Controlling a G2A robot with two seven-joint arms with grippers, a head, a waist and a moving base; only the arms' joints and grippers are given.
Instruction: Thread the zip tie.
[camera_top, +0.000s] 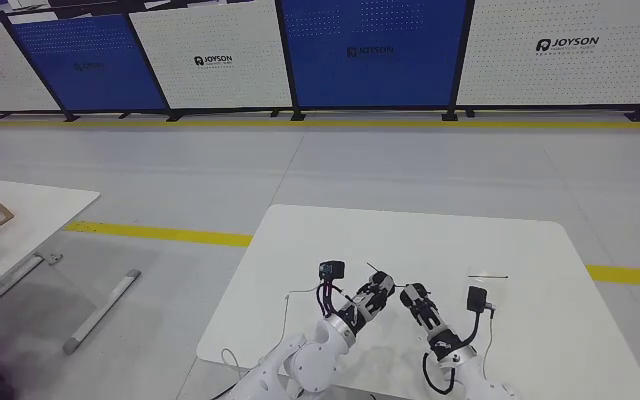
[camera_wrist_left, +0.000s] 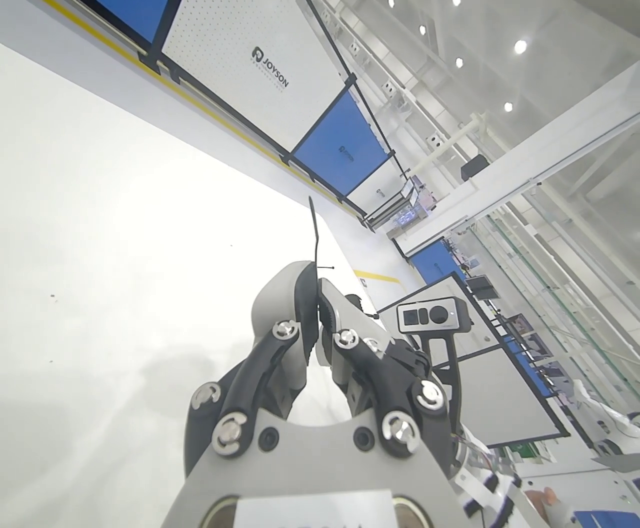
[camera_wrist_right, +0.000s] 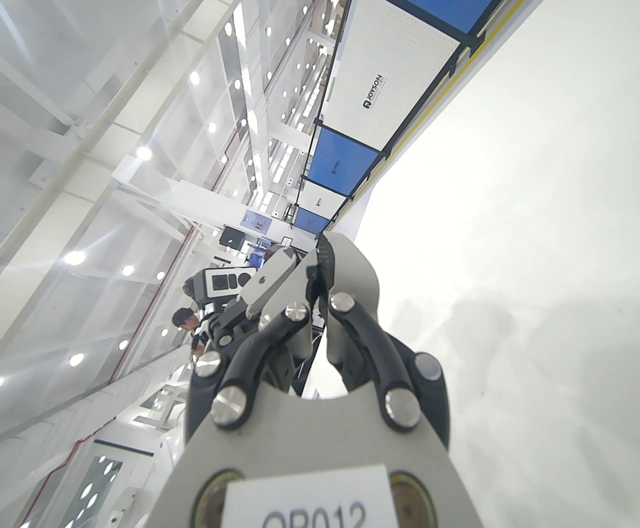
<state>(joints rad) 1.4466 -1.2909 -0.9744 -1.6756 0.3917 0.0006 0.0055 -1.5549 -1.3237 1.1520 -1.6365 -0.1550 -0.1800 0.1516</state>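
A thin black zip tie (camera_wrist_left: 314, 235) sticks straight out from the fingertips of my left gripper (camera_wrist_left: 317, 272), which is shut on it; in the top view its free end (camera_top: 371, 267) points toward the table's far side. My left gripper (camera_top: 380, 288) and right gripper (camera_top: 407, 294) hover well above the white table (camera_top: 440, 240) near its front edge, their tips close together. The right gripper (camera_wrist_right: 321, 245) has its fingers pressed together, with another thin black zip tie between them. A third thin dark zip tie (camera_top: 487, 277) lies flat on the table, to the right of both grippers.
The left arm's wrist camera (camera_wrist_right: 225, 281) shows beside the left gripper, and the right arm's camera (camera_wrist_left: 432, 316) beside the right gripper. Bare table stretches beyond both grippers. A second white table (camera_top: 40, 215) stands far left across the floor.
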